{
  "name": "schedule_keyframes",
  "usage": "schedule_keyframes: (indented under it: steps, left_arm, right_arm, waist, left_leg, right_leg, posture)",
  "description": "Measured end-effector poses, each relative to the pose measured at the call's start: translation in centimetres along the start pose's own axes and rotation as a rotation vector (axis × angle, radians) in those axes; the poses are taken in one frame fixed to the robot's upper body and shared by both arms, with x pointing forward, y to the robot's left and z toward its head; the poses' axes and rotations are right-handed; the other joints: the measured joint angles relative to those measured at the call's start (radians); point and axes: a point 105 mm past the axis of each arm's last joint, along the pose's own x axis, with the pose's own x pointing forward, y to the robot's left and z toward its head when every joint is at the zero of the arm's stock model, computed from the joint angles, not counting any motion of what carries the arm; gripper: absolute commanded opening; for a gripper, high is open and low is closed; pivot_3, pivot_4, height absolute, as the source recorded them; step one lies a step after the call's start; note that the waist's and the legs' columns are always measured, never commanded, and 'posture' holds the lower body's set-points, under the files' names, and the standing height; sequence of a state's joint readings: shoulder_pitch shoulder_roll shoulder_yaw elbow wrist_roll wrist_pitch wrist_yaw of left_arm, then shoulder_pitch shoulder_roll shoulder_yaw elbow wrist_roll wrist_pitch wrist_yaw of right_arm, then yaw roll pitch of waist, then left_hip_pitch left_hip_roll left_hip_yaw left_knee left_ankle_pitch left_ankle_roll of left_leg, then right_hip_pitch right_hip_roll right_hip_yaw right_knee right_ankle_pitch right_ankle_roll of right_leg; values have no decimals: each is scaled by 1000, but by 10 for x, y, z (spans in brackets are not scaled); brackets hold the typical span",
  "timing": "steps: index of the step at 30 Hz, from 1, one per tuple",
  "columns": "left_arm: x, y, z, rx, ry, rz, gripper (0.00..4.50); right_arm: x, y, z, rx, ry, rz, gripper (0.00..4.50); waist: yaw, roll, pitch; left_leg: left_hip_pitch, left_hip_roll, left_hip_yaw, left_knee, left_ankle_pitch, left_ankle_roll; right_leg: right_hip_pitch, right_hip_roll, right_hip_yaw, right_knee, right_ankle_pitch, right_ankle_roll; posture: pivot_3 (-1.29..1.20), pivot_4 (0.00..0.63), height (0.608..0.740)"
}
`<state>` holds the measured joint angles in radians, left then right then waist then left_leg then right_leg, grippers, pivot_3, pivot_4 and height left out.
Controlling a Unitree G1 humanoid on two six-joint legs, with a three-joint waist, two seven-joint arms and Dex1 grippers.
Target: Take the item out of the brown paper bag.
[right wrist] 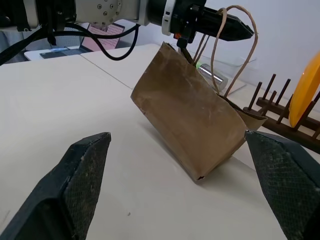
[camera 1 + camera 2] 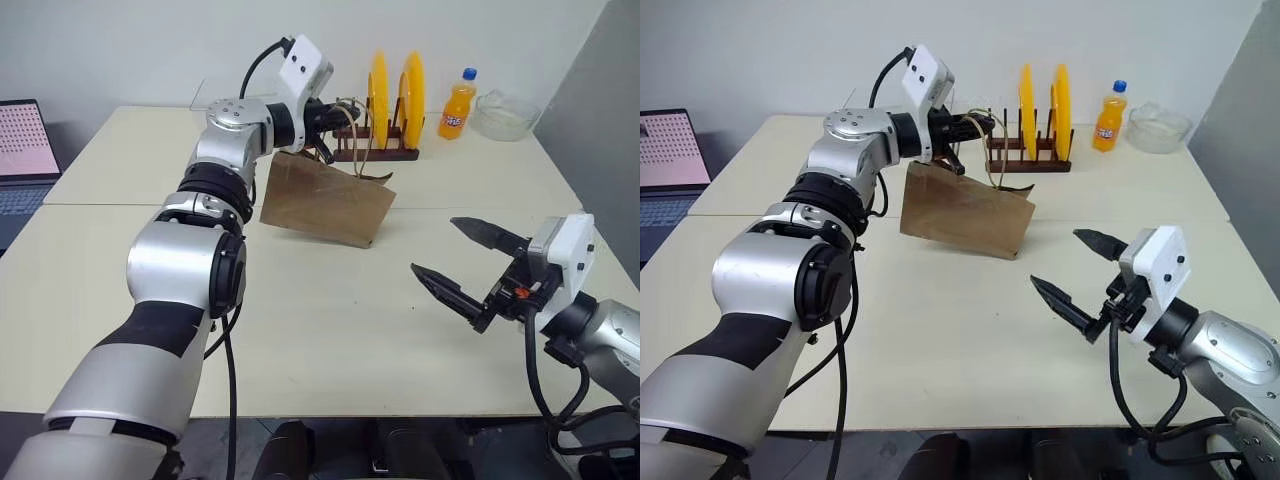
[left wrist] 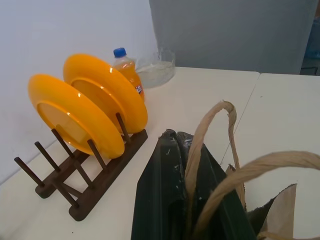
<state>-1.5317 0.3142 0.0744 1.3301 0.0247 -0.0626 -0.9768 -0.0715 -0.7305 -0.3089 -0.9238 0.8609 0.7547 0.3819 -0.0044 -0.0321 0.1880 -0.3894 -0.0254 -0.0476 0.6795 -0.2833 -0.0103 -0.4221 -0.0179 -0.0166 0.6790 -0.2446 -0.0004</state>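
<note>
Your left claw is pinched together on the thin tan cord handles of the creased brown paper bag, hoisting it so it hangs tilted with one bottom corner near the table, likely to steady it for reaching in. Your right claw waits nearer you than the bag, well apart from it, its black textured fingers spread wide and holding nothing. I judge the item is inside the bag.

Head pair high over the table; wrist views close, the right on the brown paper bag, the left mostly on the yellow plates and table.
</note>
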Motion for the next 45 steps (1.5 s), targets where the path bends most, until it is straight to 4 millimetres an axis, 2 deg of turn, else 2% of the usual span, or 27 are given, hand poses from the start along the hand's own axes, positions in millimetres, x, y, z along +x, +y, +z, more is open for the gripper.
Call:
schedule_keyframes:
  steps: [12,18,21,25,26,32,38,45]
  left_arm:
    - [-3,-2,-15,37,51,-19,7]
    - [-5,0,-15,61,64,-9,7]
    - [-7,3,-16,72,71,3,544]
    - [-13,8,-18,98,98,21,1792]
    - [-14,9,-19,101,102,21,1981]
    - [-24,13,-32,145,152,29,3864]
    - [-46,20,-52,215,242,19,3864]
    - [-63,30,-46,265,249,29,3864]
  right_arm:
    - [0,0,0,12,4,1,4500]
    - [2,1,0,12,1,10,4500]
    - [3,1,1,12,0,11,4500]
    - [3,0,0,15,1,12,4500]
    - [3,0,0,16,1,12,4500]
    - [4,2,-2,15,8,24,4500]
    - [6,4,-7,3,39,49,4500]
    - [12,4,-11,-16,49,84,4500]
  waist:
    - [0,0,0]
    - [0,0,0]
    - [0,0,0]
    - [0,0,0]
    - [0,0,0]
    - [-1,0,0]
    - [-1,0,0]
    - [-1,0,0]
  left_leg:
    - [0,0,0,0,0,0]
    - [0,0,0,0,0,0]
    - [0,0,0,0,0,0]
    - [0,0,0,0,0,0]
    - [0,0,0,0,0,0]
    - [0,0,0,0,0,0]
    - [1,0,0,0,0,0]
    - [1,0,1,0,0,0]
  right_leg:
    - [0,0,0,0,0,0]
    - [0,0,0,0,0,0]
    - [0,0,0,0,0,0]
    - [0,0,0,0,0,0]
    - [0,0,0,0,0,0]
    - [0,0,1,0,0,0]
    - [0,0,1,1,0,-1]
    - [0,0,1,1,0,-1]
  posture:
    - [0,150,740]
    - [0,150,740]
    - [0,150,740]
    - [0,150,740]
    - [0,150,740]
    - [0,150,740]
    - [0,150,740]
    - [0,150,740]
